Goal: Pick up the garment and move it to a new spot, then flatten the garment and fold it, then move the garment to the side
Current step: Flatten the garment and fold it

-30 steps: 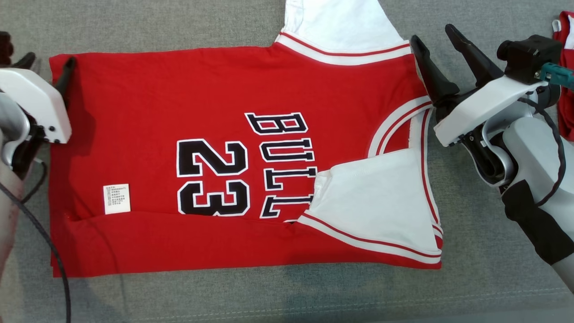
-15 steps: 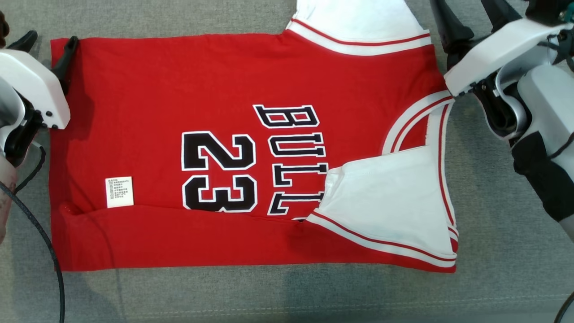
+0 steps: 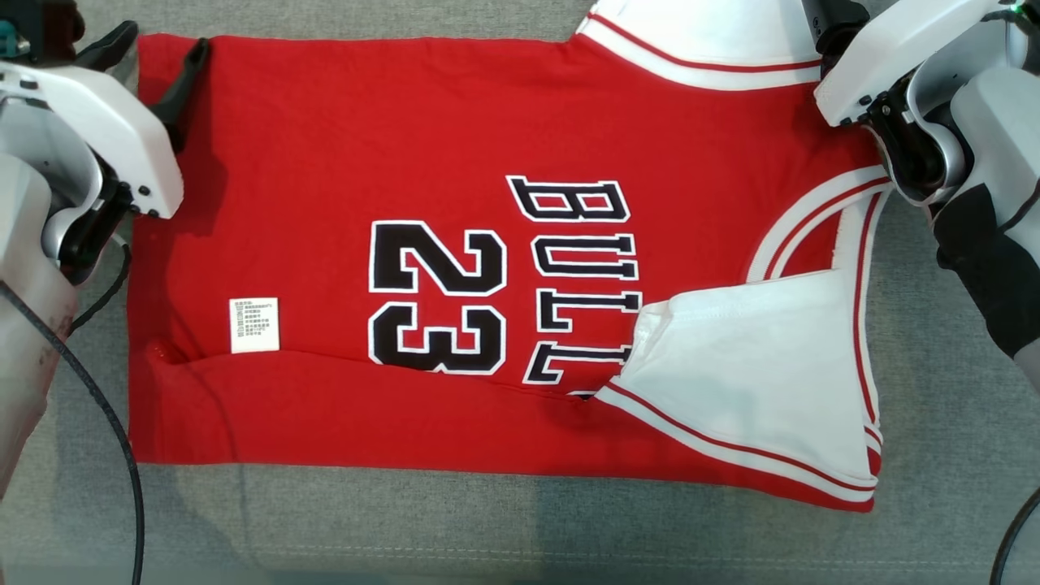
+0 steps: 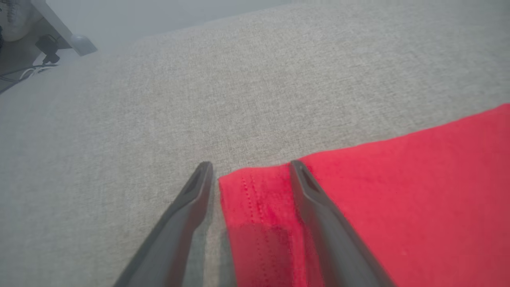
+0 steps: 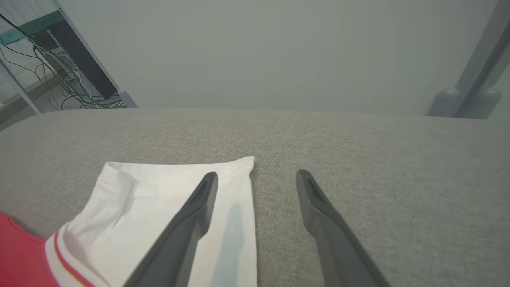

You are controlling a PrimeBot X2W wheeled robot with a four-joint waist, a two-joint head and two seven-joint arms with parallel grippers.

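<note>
The garment (image 3: pixel 341 146) is a red jersey with black "BULLS 23" lettering and white sleeves, lying flat on the grey cushion with its near long edge folded up over itself. My left gripper (image 3: pixel 162 41) is open at the jersey's far left corner. In the left wrist view the red hem corner (image 4: pixel 255 199) lies between the left gripper's (image 4: pixel 251 165) fingers. My right gripper (image 5: pixel 257 175) is open at the far white sleeve (image 5: pixel 159 199); one finger is over the sleeve's edge and the other over bare cushion. The sleeve's base (image 3: pixel 699 41) is visible in the head view.
The grey fabric cushion (image 3: pixel 520 536) stretches around the jersey, with a stitched seam near its front edge. A black cable (image 3: pixel 106 422) hangs from my left arm at the left. Past the cushion's far edge are a table leg and cables (image 5: pixel 67 79) and a grey post (image 5: pixel 474 79).
The head camera has shifted, so the jersey sits further right and higher in the picture. My right gripper has moved away from me to the far white sleeve. My left gripper stays at the far left corner.
</note>
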